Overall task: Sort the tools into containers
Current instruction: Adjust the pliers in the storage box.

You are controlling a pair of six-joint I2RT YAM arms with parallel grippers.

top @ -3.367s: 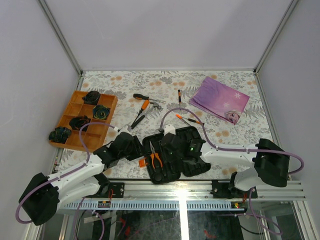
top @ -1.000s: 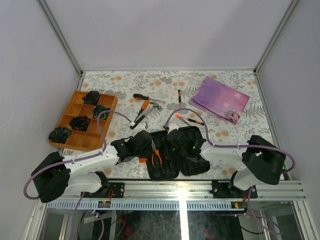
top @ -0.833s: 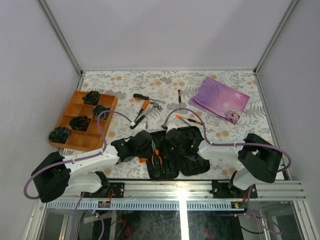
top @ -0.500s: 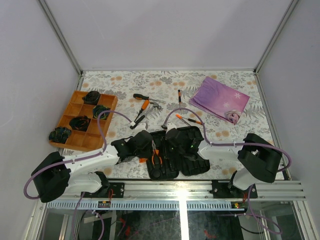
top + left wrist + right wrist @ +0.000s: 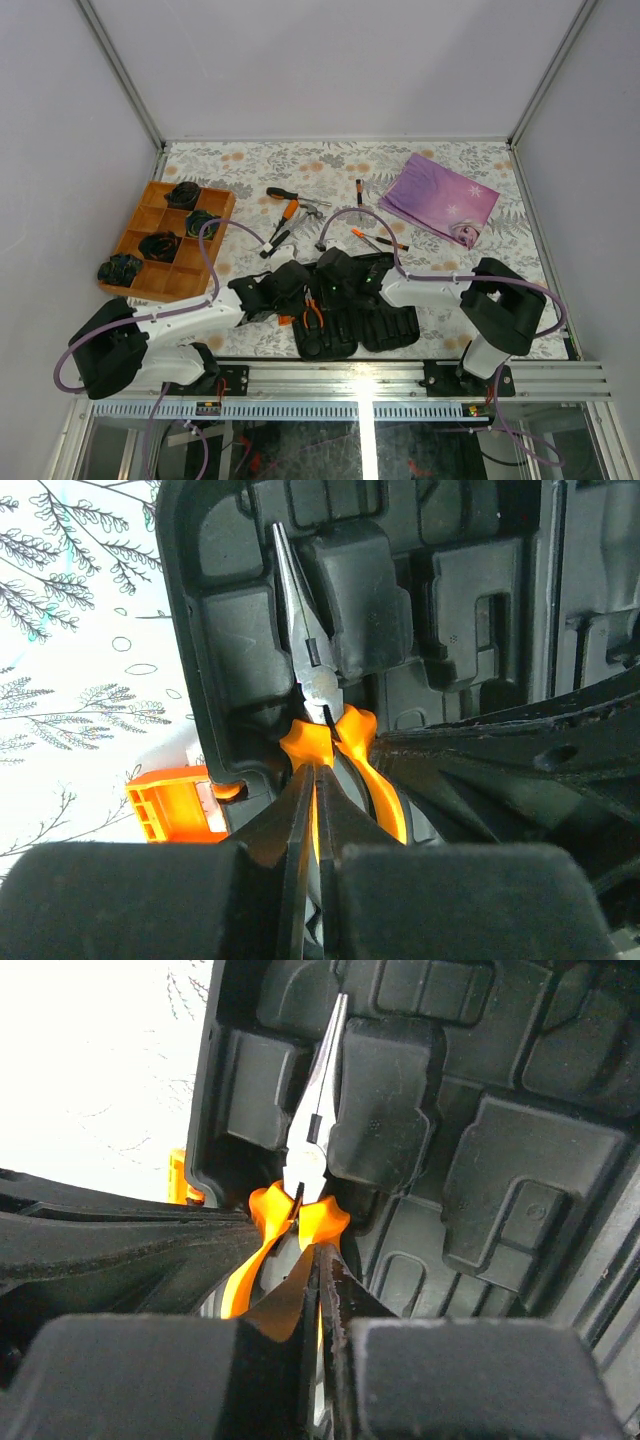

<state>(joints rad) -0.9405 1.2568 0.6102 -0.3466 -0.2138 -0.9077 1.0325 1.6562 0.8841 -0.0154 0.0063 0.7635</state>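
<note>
My left jaws and right jaws are each pressed together, their tips at the orange handles of the pliers (image 5: 318,685), perhaps touching them. The pliers lie in a moulded slot of the open tool case (image 5: 455,600), beside its orange latch (image 5: 165,802), on the desk (image 5: 80,660).

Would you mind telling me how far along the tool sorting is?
Done: one pliers lies in its case slot. In hand: the left gripper and right gripper, both shut, sit on its handles. Left: screwdrivers and other loose tools on the table.
</note>
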